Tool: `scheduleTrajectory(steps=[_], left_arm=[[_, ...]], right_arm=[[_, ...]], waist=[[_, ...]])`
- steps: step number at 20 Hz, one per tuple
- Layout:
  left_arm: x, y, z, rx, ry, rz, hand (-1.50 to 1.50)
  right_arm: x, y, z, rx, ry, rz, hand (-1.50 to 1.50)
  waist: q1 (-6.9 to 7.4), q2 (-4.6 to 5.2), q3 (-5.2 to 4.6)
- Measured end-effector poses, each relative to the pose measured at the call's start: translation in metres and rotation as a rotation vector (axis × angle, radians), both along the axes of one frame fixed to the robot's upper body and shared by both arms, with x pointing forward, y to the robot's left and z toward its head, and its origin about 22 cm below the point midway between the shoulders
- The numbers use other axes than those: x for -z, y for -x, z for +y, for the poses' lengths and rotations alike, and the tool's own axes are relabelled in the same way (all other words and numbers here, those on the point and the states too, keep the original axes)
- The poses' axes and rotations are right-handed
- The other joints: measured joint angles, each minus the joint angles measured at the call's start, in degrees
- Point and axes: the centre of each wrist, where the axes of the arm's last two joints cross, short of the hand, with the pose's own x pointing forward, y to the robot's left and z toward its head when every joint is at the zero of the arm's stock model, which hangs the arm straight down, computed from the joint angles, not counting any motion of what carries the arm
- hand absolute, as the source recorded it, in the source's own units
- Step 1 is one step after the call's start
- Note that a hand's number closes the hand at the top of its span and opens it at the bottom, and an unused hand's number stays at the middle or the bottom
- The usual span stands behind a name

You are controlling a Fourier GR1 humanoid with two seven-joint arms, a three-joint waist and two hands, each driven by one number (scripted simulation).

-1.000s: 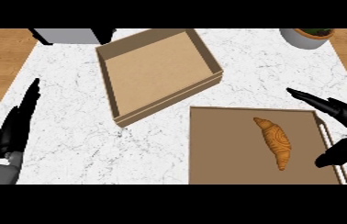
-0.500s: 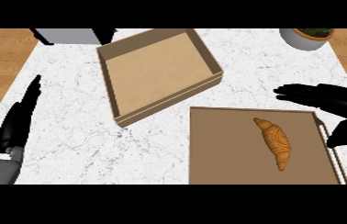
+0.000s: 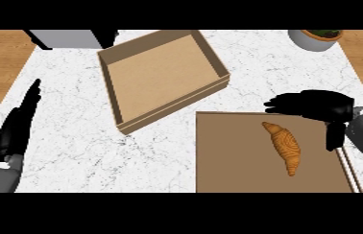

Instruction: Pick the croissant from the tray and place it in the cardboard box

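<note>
Marble counter (image 3: 71,146); croissant (image 3: 283,146) on tray (image 3: 227,156); right hand (image 3: 315,103) spread, empty; box (image 3: 163,77) beside.

The robot's right hand (image 3: 317,105), near the right edge of the white marble counter (image 3: 78,146), was matt black, with thick rounded fingers and a separate thumb, its surface smooth and without markings. A sliver of grey forearm showed behind it. The left hand (image 3: 20,125), by the counter's left edge, was the same black, long and tapered; below it came a grey, perhaps metallic, cylindrical forearm (image 3: 8,178).
</note>
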Motion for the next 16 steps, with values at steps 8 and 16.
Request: scheduleTrajectory(steps=[8, 16], left_arm=[[0.007, 0.004, 0.005, -0.004, -0.002, 0.002, 0.0], [0.006, 0.005, 0.001, -0.006, 0.003, 0.011, 0.0]], right_arm=[[0.018, -0.002, 0.018, -0.011, 0.07, -0.002, -1.5], [0.028, 0.0, 0.022, -0.027, 0.077, 0.004, -1.5]], waist=[[-0.35, -0.05, 0.0], [-0.56, -0.07, 0.01]])
